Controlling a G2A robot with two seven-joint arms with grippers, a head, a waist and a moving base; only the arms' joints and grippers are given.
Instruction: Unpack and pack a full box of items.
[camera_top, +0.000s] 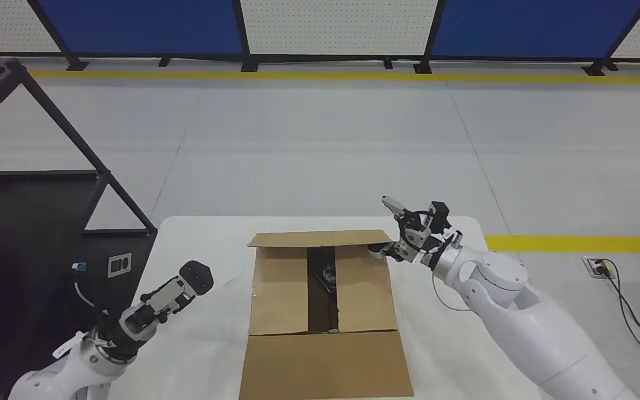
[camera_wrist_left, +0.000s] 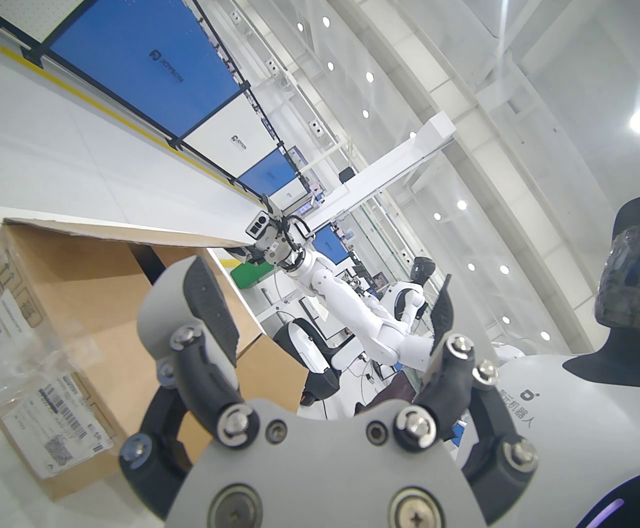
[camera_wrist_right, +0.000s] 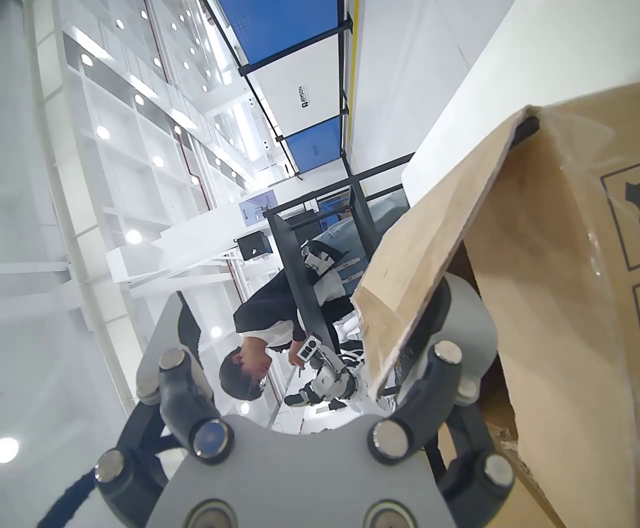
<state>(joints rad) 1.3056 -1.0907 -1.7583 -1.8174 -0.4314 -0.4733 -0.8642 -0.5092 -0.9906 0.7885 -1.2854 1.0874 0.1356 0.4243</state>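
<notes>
The fingers (camera_wrist_left: 210, 305) of the left gripper (camera_wrist_left: 320, 277) stood wide apart with nothing between them. That gripper hung over the white table (camera_top: 200, 235), left of the cardboard box (camera_top: 280, 300) and apart from it. The box sat in the middle of the table. Its two side flaps lay nearly flat over the top, a dark gap running between them; something dark (camera_top: 322, 276) showed in the gap, too small to tell. The near flap (camera_top: 325, 365) lay folded out flat toward the robot. The far flap (camera_top: 315, 239) showed as a narrow strip along the back edge. At that flap's right corner was the right gripper (camera_wrist_right: 310, 305), its fingers (camera_wrist_right: 467, 310) also spread wide. The flap's corner lay against the inner face of one finger, while the other finger stood well clear of the cardboard.
</notes>
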